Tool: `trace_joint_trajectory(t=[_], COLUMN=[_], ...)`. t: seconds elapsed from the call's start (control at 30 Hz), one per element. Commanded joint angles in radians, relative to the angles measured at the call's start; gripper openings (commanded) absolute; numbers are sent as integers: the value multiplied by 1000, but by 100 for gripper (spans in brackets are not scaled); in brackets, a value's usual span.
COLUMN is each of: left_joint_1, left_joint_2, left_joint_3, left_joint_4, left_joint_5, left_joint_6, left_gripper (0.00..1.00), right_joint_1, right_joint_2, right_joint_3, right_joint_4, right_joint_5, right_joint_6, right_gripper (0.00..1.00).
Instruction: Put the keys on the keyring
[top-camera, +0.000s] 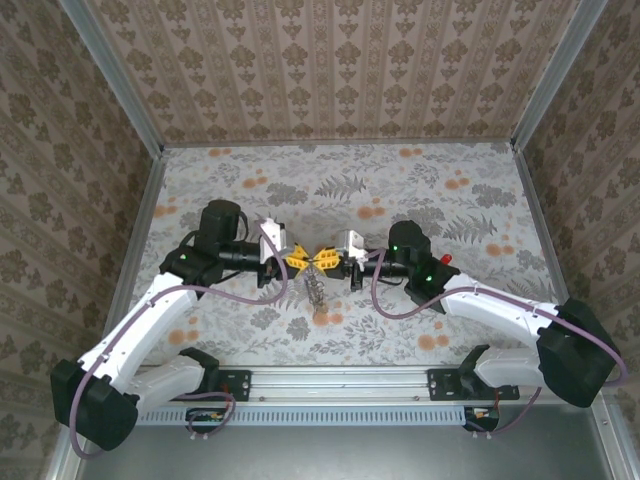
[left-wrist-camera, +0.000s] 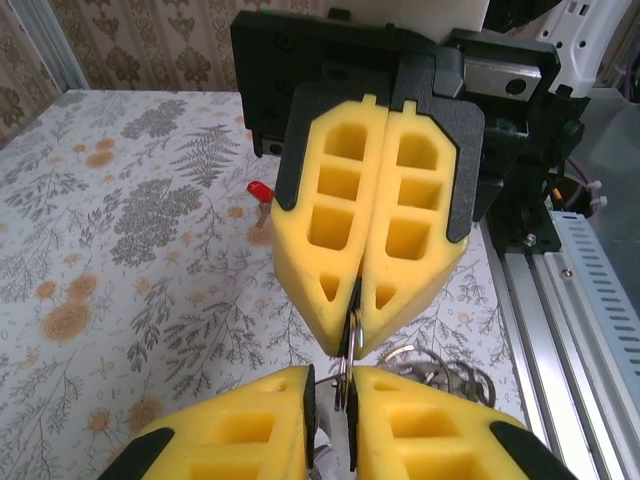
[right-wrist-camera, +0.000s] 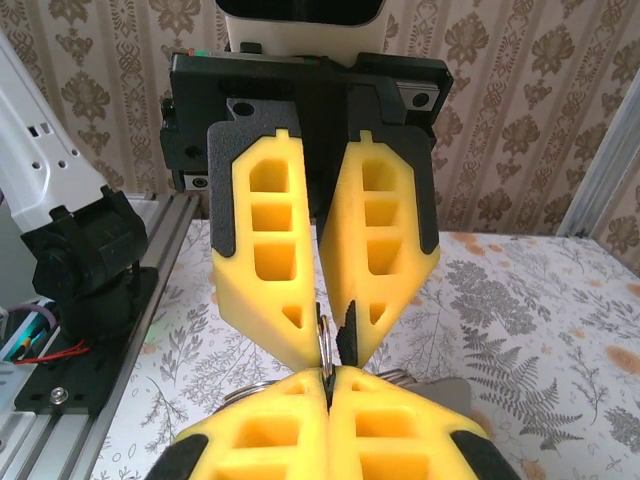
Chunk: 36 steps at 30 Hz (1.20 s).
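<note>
Top view: 2 arms are extended from the lower corners toward the middle of the table (top-camera: 420, 170), forearms bent inward and wrists held level, so that the left gripper (top-camera: 300, 259) and right gripper (top-camera: 325, 259) are brought tip to tip at the centre of the frame. The keyring (left-wrist-camera: 347, 335) is held edge-on between the 2 sets of yellow fingers. The right gripper's jaws are pressed together and clamped on the keyring, as seen at the centre of the left wrist view. The left gripper's jaws are set narrowly apart in a V, with the keyring (right-wrist-camera: 323, 335) passing through the gap. A cluster of small metal pieces (left-wrist-camera: 440, 372) is seen below the grippers, toward the lower right of the left wrist view. 1 red-headed key (top-camera: 446, 259) is lying on the table right of centre, well apart from the keyring.
</note>
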Motion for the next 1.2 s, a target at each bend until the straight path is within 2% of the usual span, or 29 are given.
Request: trace_joint_trajectory(t=[0.0, 0.1, 0.23, 0.27, 0.33, 0.4, 0.5, 0.57, 0.7, 0.83, 0.9, 1.0, 1.17], left_joint_1=[2, 1, 1, 1, -1, -3, -12, -20, -32, -44, -49, -54, -63], left_joint_2=[-9, -4, -8, -12, -21, -29, -32, -21, 0, 11, 16, 29, 54], left_joint_3=[1, 1, 1, 1, 2, 8, 25, 43, 67, 77, 80, 93, 108], left_joint_4=[48, 44, 23, 23, 18, 3, -44, -83, -106, -112, -117, -127, -135], left_joint_5=[41, 45, 34, 25, -4, -49, -126, -157, -141, -164, -164, -140, -118], left_joint_6=[-27, -15, 1, 1, 0, 17, 54, 84, 96, 99, 102, 104, 122], left_gripper=[15, 0, 0, 0, 0, 0, 0, 0, 0, 0, 0, 0, 0], right_joint_1=[-4, -3, -4, -4, -5, -10, -26, -34, -30, -32, -33, -20, 13], right_joint_2=[-26, -27, -35, -37, -48, -63, -90, -110, -96, -94, -106, -99, -44], right_joint_3=[2, 1, 0, 2, 5, 8, 20, 21, 47, 54, 57, 89, 148], right_joint_4=[75, 77, 68, 49, -6, -82, -195, -227, -269, -272, -294, -363, -428], right_joint_5=[-35, -32, -20, -12, 34, 78, 144, 120, 89, 191, 192, 117, 121], right_joint_6=[19, 18, 16, 8, -21, -72, -102, -120, -141, -134, -155, -211, -266], right_gripper=[0, 0, 0, 6, 25, 29, 31, 31, 36, 40, 43, 40, 37])
